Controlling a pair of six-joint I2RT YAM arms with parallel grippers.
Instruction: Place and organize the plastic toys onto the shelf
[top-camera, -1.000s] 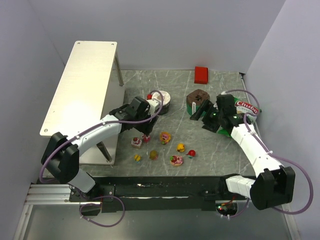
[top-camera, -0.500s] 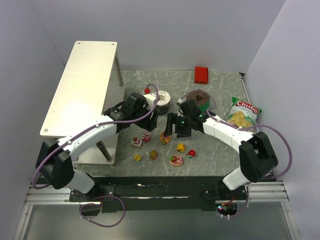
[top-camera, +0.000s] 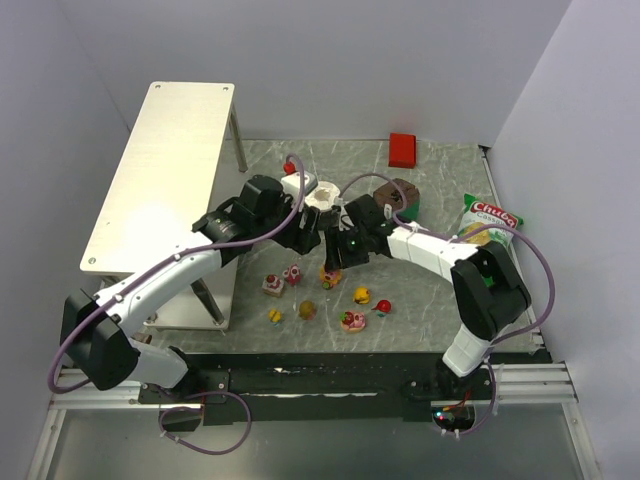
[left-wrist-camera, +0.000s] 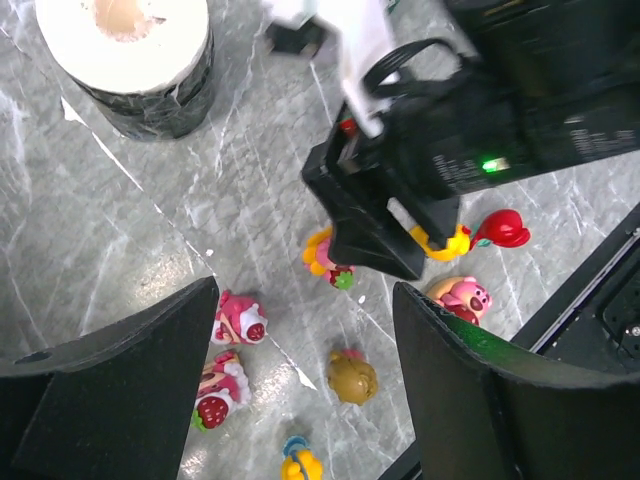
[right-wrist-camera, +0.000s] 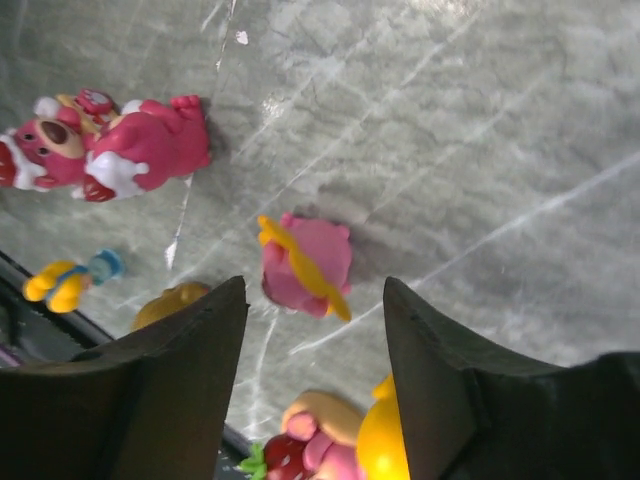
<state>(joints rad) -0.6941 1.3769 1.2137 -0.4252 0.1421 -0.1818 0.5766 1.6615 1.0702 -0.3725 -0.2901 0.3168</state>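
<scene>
**Left arm** (top-camera: 175, 272): was stretched diagonally from the near-left base toward mid-table (top-camera: 430, 310), with the wrist tipped downward.
**Left claw** (left-wrist-camera: 303, 300): jaws were spread wide with nothing gripped, and it was held above the table.
**Right arm** (top-camera: 432, 250): was folded sharply at the elbow, with the forearm laid leftward.
**Right claw** (right-wrist-camera: 312, 290): jaws were parted and empty. It was pointed down and held low, just beside the left claw.
</scene>
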